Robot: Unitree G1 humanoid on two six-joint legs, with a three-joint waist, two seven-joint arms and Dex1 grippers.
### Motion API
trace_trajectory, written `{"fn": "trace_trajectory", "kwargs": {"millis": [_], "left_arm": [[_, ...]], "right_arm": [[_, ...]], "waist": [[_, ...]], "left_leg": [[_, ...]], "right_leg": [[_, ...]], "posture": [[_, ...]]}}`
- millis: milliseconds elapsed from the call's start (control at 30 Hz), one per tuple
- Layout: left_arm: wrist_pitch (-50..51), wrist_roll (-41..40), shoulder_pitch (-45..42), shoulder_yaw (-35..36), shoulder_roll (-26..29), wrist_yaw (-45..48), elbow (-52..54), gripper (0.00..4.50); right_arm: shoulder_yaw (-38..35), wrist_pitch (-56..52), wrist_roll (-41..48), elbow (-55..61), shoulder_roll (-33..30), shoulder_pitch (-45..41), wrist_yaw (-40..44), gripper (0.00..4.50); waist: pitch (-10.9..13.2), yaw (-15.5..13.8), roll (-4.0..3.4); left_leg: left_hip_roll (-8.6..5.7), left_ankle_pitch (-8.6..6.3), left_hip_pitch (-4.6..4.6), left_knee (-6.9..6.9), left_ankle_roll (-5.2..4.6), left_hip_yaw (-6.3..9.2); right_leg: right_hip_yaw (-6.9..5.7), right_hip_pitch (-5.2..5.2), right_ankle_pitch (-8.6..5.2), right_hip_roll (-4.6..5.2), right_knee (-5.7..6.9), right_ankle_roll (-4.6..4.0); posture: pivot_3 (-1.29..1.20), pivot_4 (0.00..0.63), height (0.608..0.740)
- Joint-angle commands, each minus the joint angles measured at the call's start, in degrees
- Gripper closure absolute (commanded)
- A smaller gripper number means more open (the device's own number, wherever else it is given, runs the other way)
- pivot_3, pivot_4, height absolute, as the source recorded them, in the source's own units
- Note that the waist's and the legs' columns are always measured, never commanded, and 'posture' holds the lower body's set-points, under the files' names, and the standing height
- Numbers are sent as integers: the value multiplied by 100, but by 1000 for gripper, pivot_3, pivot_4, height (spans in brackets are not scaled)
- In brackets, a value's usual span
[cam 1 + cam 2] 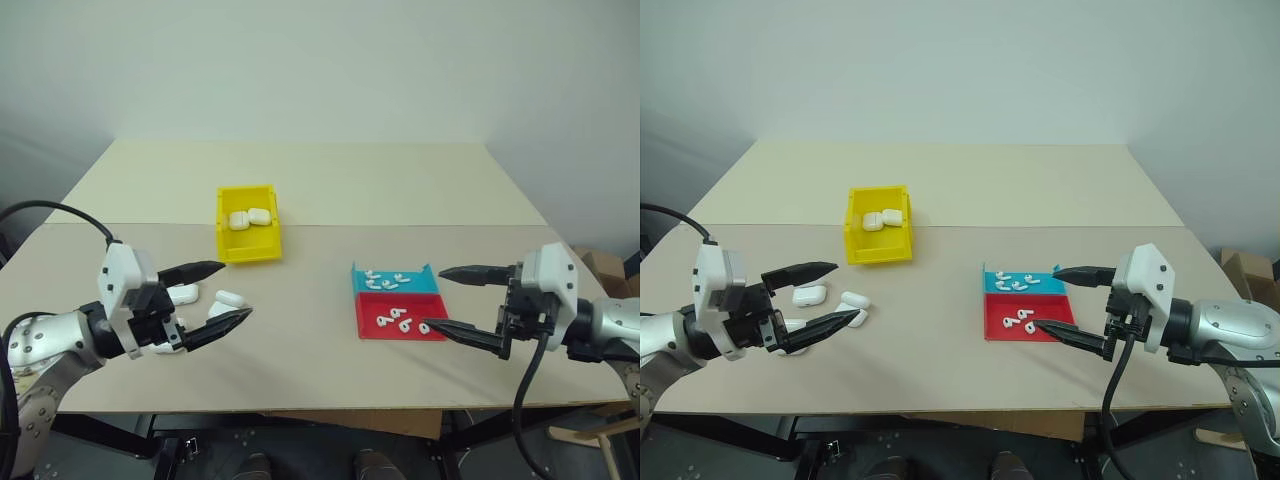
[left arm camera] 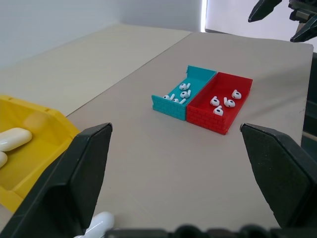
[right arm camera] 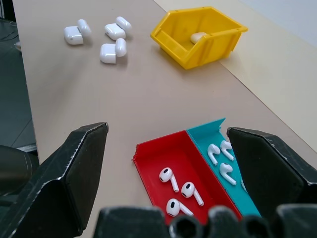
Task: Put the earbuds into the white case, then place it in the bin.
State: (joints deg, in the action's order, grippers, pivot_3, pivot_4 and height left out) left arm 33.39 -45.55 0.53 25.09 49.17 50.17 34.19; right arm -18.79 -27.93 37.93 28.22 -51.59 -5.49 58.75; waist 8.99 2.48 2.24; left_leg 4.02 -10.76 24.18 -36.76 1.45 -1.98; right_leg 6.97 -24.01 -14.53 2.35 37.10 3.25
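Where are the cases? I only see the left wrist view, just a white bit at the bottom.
Observer: Three cases lie on the table right by your left hand, lids open.
Operator: What's the right hand holding?
Observer: Nothing. The right hand is open and empty, by the red tray.

- No text, label, brand, number or sign can be read anywhere in these pictures.
- The yellow bin (image 1: pixel 248 226), the red tray (image 1: pixel 400 318), the blue tray (image 1: pixel 394 279) and the white cases (image 3: pixel 110 52) show plain, unmarked faces.
- The surface (image 1: pixel 330 180) carries no print.
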Motion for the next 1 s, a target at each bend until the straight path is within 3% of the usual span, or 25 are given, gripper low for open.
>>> {"fn": "trace_trajectory", "kwargs": {"millis": [33, 333, 433, 533, 600, 667, 767, 1000], "left_arm": [[60, -250, -50, 167, 124, 107, 59, 0], [418, -196, -143, 137, 278, -580, 301, 0], [290, 277, -189, 38, 116, -1217, 606, 0], [849, 151, -382, -11, 285, -1674, 704, 0], [1462, -155, -564, -26, 491, -1885, 678, 0], [2773, -820, -1045, -119, 931, -2321, 470, 0], [3927, -1199, -1872, -576, 1387, -2628, 179, 0], [5642, -1140, -3737, -1176, 723, -3669, -622, 0]], "right_arm": [[-237, 68, 129, 150, -36, 9, -5, 36], [-249, 66, 149, 144, -27, 17, -50, 36], [-195, 64, 148, 97, -18, -37, -55, 36], [-91, 71, 115, 44, -17, -195, -81, 36], [-93, 21, 156, 43, -32, -266, -92, 36], [-127, -11, 190, 76, -46, -260, -85, 36], [-178, -48, 210, 162, -15, -185, -151, 36], [-187, -108, 315, 448, 120, 41, -457, 36]], "waist": [[0, 0, -1], [0, 2, 0], [0, -2, 0], [0, -5, 0], [0, -2, 1], [1, -2, 1], [1, -10, 2], [2, -20, 3]], "left_leg": [[0, 0, 0, 0, 0, 0], [0, 0, 0, 0, 0, 0], [0, 0, 0, 0, 0, 0], [0, 0, 0, 0, 0, 1], [0, 0, -1, 0, 0, 1], [0, 0, -2, 0, 0, 1], [-1, 0, 0, 0, 0, 6], [-6, 0, 8, 0, 0, 12]], "right_leg": [[0, 0, 0, 0, 0, 0], [1, 1, 0, 0, 0, 1], [1, 1, 0, 0, 0, 1], [1, 2, 1, 0, -1, 1], [1, 3, 1, 0, 0, 1], [0, 1, -2, 0, 3, 7], [-4, 0, -16, 0, 3, 31], [-7, -1, -6, 0, 3, 12]], "posture": [[0, 150, 740], [0, 150, 740], [0, 150, 740], [0, 150, 740], [0, 150, 740], [0, 150, 740], [0, 150, 740], [0, 150, 740]]}}
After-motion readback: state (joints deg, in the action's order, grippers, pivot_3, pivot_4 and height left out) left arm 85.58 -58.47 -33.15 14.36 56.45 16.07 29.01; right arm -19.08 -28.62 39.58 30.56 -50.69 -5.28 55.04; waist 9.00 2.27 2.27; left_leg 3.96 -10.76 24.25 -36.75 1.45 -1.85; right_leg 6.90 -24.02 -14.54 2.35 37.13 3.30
